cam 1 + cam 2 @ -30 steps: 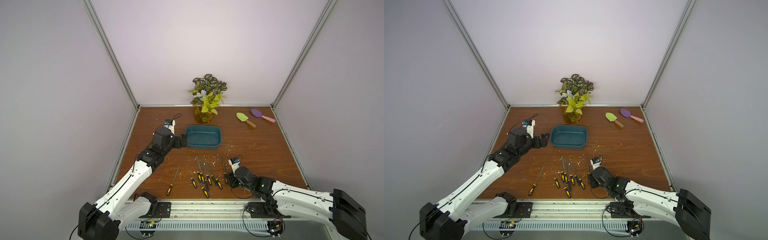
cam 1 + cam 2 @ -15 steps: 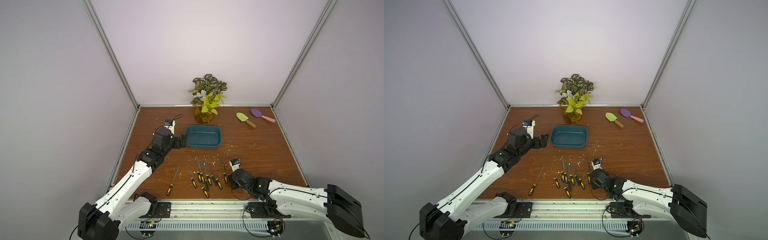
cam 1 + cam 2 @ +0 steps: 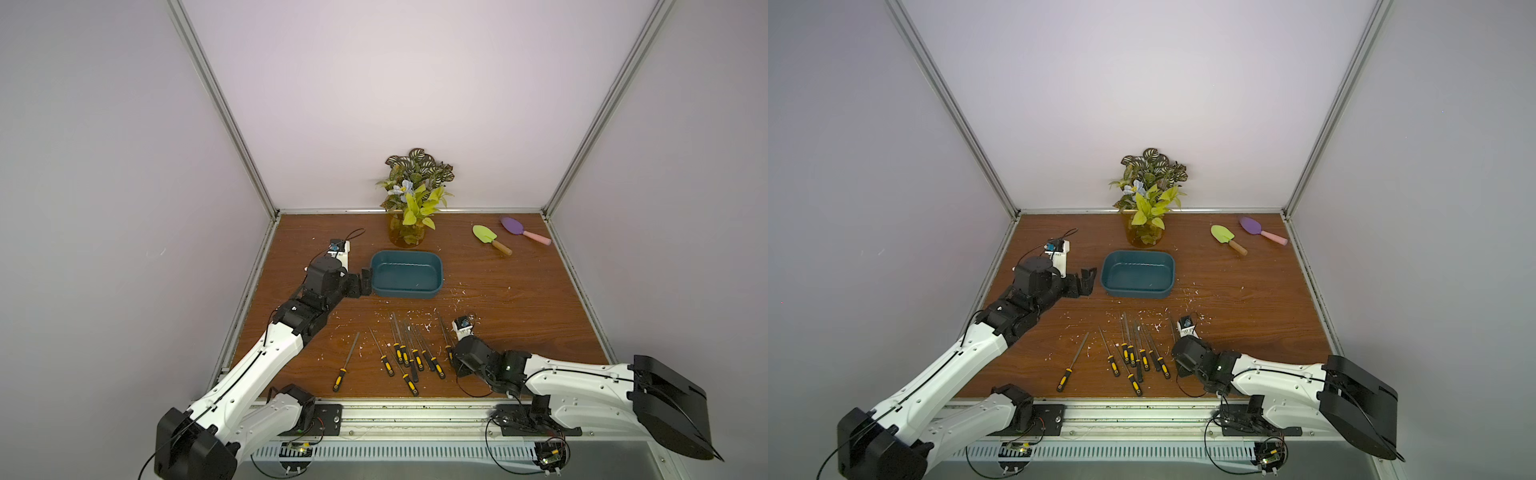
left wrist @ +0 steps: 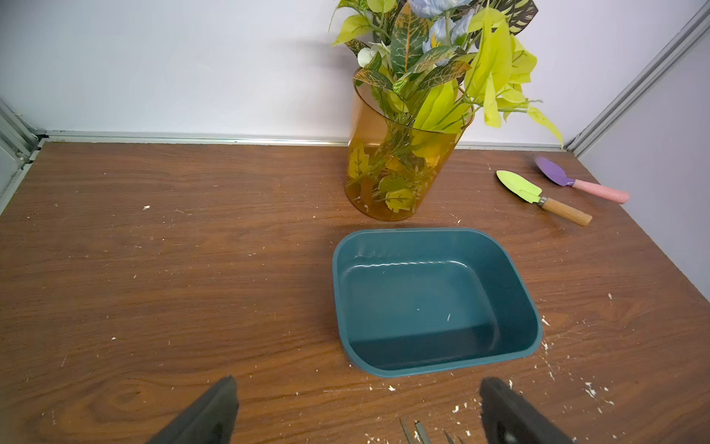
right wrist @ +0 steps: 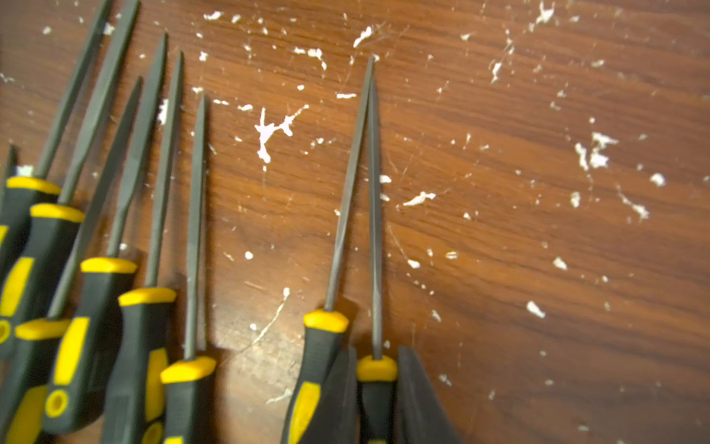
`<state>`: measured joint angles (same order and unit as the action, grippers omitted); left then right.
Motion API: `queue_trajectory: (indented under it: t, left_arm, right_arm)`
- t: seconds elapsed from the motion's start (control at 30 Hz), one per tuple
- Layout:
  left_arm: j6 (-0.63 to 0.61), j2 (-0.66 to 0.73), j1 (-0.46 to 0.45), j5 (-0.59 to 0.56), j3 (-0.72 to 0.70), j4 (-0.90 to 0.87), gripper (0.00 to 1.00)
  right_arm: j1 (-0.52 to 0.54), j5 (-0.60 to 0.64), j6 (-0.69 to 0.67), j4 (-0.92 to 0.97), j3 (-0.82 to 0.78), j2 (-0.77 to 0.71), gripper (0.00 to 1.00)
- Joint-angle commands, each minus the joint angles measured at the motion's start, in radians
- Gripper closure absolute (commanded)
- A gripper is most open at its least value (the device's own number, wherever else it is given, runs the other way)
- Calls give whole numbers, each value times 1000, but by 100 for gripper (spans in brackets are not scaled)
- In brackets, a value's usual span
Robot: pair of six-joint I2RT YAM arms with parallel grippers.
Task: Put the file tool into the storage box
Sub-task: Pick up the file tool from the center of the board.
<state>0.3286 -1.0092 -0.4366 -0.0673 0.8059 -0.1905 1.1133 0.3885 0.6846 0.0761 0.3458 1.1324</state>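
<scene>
The storage box [image 3: 405, 293] [image 3: 1137, 293] is a shallow dark teal tub in the middle of the wooden table, with nothing in it [image 4: 442, 370]. Several file tools [image 3: 409, 357] with black-and-yellow handles lie in a row near the front edge. My right gripper [image 5: 375, 361] is shut on the handle of the rightmost file [image 5: 374, 215] [image 3: 444, 332], which lies flat on the table. A neighbouring file's handle [image 5: 324, 346] touches one finger. My left gripper [image 3: 365, 282] [image 4: 359, 384] hovers open beside the box's left end, holding nothing.
An amber vase of leaves [image 3: 407, 235] stands behind the box. A green trowel [image 3: 490, 239] and a purple trowel [image 3: 523, 230] lie at the back right. One file [image 3: 345, 368] lies apart to the left. White flecks litter the wood.
My right gripper has slid left to the rightmost file and closed on its handle. The left arm has stayed where it was.
</scene>
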Motion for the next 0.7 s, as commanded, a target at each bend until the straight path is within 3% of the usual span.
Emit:
queue_trajectory:
  t: [0.0, 0.27, 0.5, 0.67]
  left_arm:
    - [-10, 9, 6, -16, 9, -16, 0]
    - [-5, 43, 8, -3, -7, 6, 1]
    - [16, 20, 31, 56, -1, 18, 0]
    - [23, 15, 41, 43, -4, 16, 0]
  right_arm:
    - [11, 3, 14, 49, -7, -14, 86]
    - [14, 91, -5, 125, 5, -199, 94]
    - [1, 186, -123, 169, 72, -433, 100]
    - [-61, 147, -234, 127, 132, -421, 100]
